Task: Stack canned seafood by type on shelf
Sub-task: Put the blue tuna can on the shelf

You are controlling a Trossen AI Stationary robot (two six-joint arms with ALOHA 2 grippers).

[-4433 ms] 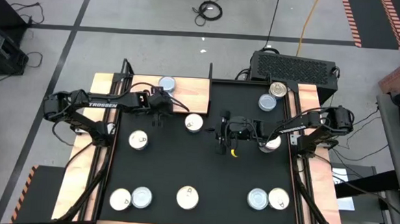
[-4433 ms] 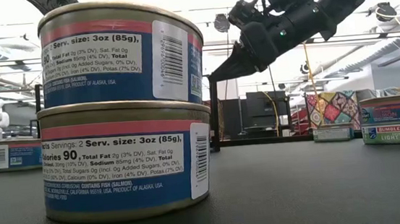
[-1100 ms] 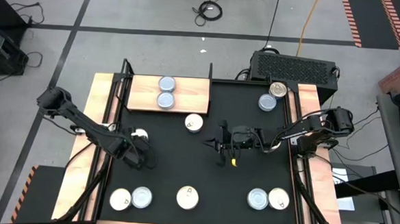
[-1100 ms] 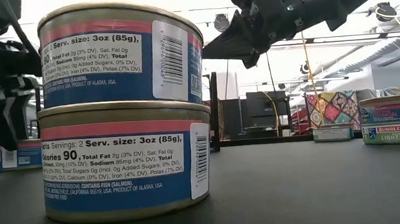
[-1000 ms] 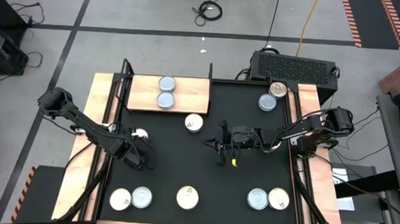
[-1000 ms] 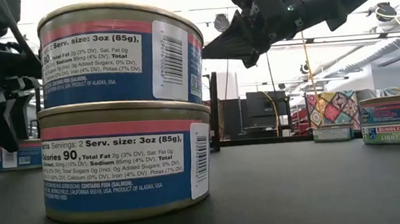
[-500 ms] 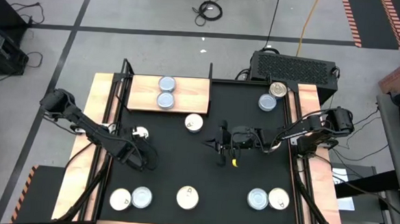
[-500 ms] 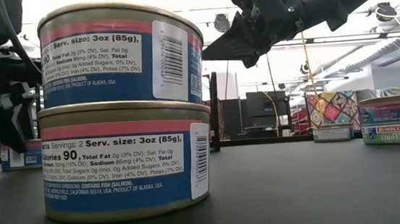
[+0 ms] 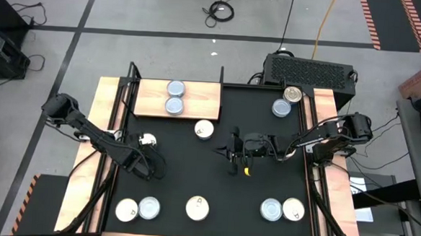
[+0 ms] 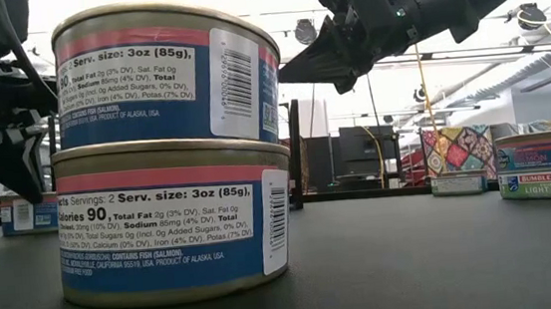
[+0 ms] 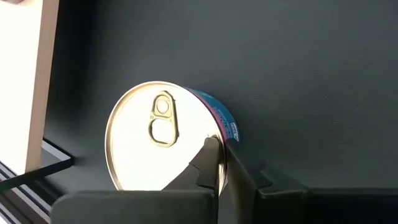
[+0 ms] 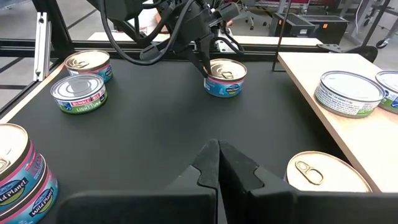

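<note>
The shelf at the table's far left carries two silvery cans one behind the other. A cream-topped can with a pull tab stands on the black mat at the left. My left gripper is shut and empty against its side. My right gripper hangs shut and empty above the mat's middle. Another cream-topped can stands just in front of the shelf. A stack of two blue-labelled cans stands at the near edge. My left gripper's closed fingers rest against the can's near side, with nothing between them. The fingers slant down from the table's left side. The can stands upright with its bottom on the mat.
Two cans stand at the near left, two more at the near right. A gold-topped can and a silvery can stand at the far right. Wooden side strips flank the mat. A black box sits beyond the far edge.
In the low view my left gripper's fingers have come together beside the cream-topped can at the left, and the gripper has tipped a little. The can stays on the mat.
</note>
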